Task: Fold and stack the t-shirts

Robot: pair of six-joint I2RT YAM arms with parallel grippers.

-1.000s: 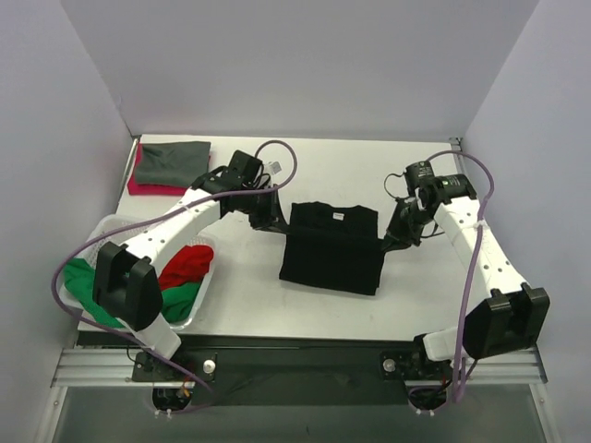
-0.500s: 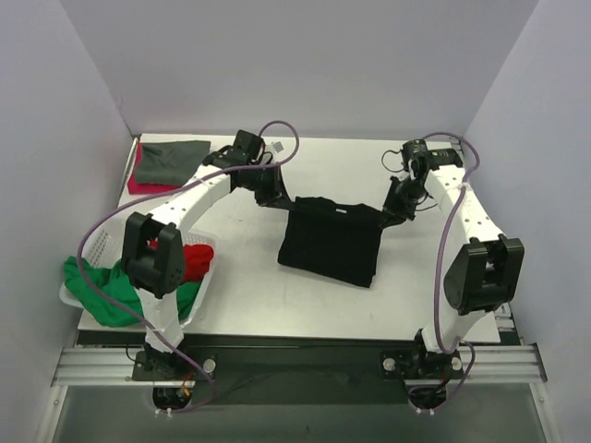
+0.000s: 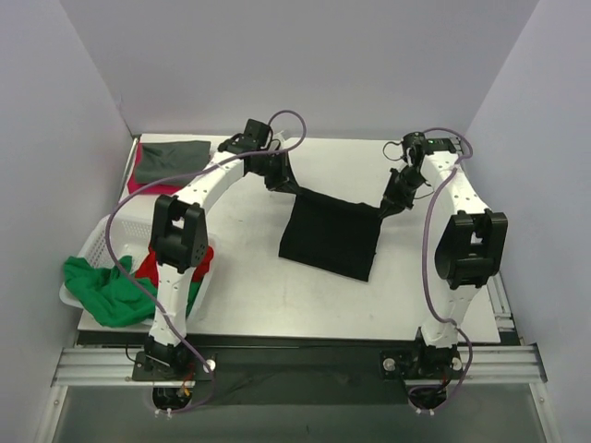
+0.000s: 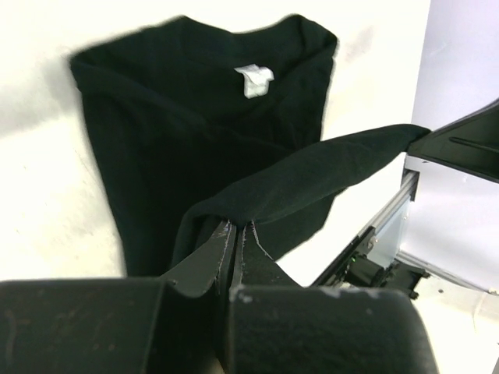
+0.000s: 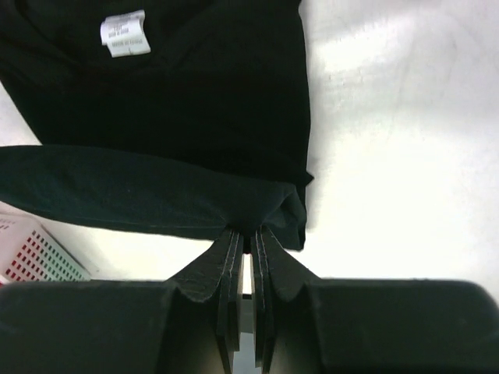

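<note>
Black tee (image 3: 328, 242) held taut btwn L hand (image 3: 294, 187), R hand (image 3: 381, 210).

Bright, even light from above, shadows soft on the counter (image 3: 240, 277). Past the left end effector (image 4: 234, 231) and right end effector (image 5: 249, 238) the counter glares white; the black tee (image 4: 171, 117) shows little detail, its edges blurred

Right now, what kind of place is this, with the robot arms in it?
Probably a robot test booth, not a home: a white table boxed in by plain walls, two arms bolted to a metal rail, and a white basket of t-shirts.
</note>
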